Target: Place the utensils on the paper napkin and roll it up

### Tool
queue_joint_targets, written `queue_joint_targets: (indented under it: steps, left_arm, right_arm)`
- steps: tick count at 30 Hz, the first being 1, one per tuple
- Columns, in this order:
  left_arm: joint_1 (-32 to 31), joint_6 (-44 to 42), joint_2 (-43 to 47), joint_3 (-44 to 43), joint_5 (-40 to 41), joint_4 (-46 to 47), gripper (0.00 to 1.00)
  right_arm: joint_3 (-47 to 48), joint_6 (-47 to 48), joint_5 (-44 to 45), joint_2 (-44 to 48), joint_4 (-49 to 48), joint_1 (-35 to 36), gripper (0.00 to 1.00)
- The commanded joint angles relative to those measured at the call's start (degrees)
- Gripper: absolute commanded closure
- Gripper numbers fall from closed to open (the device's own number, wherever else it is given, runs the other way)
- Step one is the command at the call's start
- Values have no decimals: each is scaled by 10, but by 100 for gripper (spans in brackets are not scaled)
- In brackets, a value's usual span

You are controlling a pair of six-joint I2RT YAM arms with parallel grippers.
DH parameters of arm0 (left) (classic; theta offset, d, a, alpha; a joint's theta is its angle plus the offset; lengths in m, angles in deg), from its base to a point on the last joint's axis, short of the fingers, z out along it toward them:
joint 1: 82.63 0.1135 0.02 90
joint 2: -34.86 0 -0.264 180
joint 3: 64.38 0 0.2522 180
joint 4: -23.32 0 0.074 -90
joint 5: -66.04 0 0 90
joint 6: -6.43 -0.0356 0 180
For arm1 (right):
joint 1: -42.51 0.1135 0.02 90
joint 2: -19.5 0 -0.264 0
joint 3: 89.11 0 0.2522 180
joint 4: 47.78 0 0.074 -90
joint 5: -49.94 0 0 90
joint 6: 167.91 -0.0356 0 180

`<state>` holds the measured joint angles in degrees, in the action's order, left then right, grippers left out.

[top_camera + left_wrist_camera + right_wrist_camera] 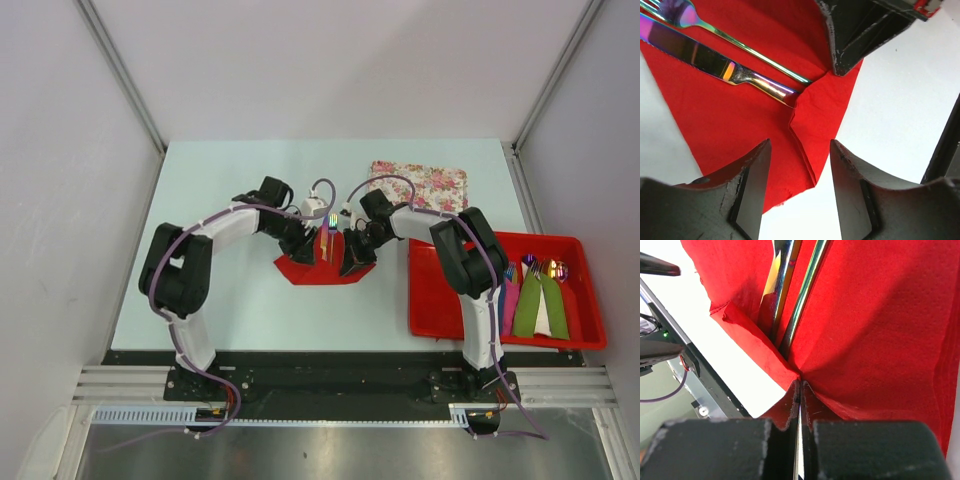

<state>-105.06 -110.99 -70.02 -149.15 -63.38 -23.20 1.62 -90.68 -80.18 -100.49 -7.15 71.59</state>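
Observation:
The red paper napkin (312,270) lies mid-table with both arms meeting over it. Two iridescent utensils, a knife (715,62) and a fork (750,49), rest on the napkin (715,125). My left gripper (799,150) hovers open over a folded napkin edge, with nothing between its fingers (747,200). My right gripper (800,386) is shut, pinching a raised fold of the napkin (875,330) just below the utensil handles (790,300). In the top view the left gripper (303,248) and right gripper (350,260) flank the utensils (331,232).
A floral mat (418,185) lies behind the right arm. At the right stands a red tray (435,300) holding green (535,300), pink (511,300) and other napkin rolls with cutlery. The right gripper's dark fingers (855,35) show in the left wrist view.

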Motion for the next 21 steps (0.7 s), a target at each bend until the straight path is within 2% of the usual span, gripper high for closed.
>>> queue_joint_targets:
  steps: [1, 8, 11, 14, 17, 21]
  left_arm:
    - [-1, 40, -25, -19, -23, 10, 44]
    - [-6, 41, -45, -28, -23, 3, 45]
    - [-9, 43, -52, -29, -30, 1, 49]
    - [-10, 42, -58, -32, -38, 1, 62]
    - [-10, 43, -64, -36, -41, 1, 70]
    - [-12, 42, -74, -42, -44, -2, 74]
  right_arm:
    - [-2, 3, 43, 10, -2, 4, 100]
    - [-3, -2, 40, 13, -5, 3, 100]
    - [-3, -3, 37, 13, -6, 3, 100]
    - [-2, -6, 34, 18, -9, 2, 100]
    - [1, -9, 29, 27, -16, -1, 98]
    - [8, -10, 20, 28, -14, -2, 97]
